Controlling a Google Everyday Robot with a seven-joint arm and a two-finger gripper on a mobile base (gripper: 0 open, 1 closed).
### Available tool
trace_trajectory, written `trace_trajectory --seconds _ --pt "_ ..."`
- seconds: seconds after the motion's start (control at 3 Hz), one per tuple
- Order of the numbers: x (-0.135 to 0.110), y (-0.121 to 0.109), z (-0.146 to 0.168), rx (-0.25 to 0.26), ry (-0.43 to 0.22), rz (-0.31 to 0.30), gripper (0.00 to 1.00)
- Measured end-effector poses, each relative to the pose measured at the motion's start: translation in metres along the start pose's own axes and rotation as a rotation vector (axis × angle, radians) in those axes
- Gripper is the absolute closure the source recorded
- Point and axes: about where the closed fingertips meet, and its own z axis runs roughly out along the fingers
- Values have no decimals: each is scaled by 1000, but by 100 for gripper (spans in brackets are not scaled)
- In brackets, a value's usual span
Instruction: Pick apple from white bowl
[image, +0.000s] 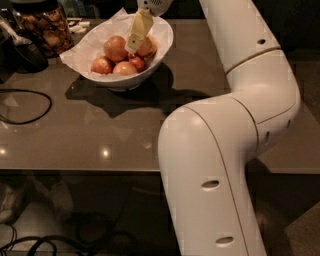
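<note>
The white bowl (162, 37), lined with crumpled white paper, stands at the back of the dark table. It holds several apples. The apple (114, 48), the largest and golden-orange, lies at the middle of the pile, with smaller redder apples in front and to the right. My gripper (134, 44) comes down from the top edge into the bowl, its pale yellow tip just right of the apple and against it or very near it. The gripper hides part of another apple behind it.
A jar of brown snacks (44, 27) and a dark object (22, 52) stand at the back left. A black cable (30, 107) loops on the table's left. My big white arm (225, 150) fills the right half. The table's front edge (75, 170) runs across the lower part of the view.
</note>
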Motion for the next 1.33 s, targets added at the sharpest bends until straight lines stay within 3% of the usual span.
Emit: trace_trajectory --seconds 1.33 --pt "-13 -1 36 -47 -6 -5 21"
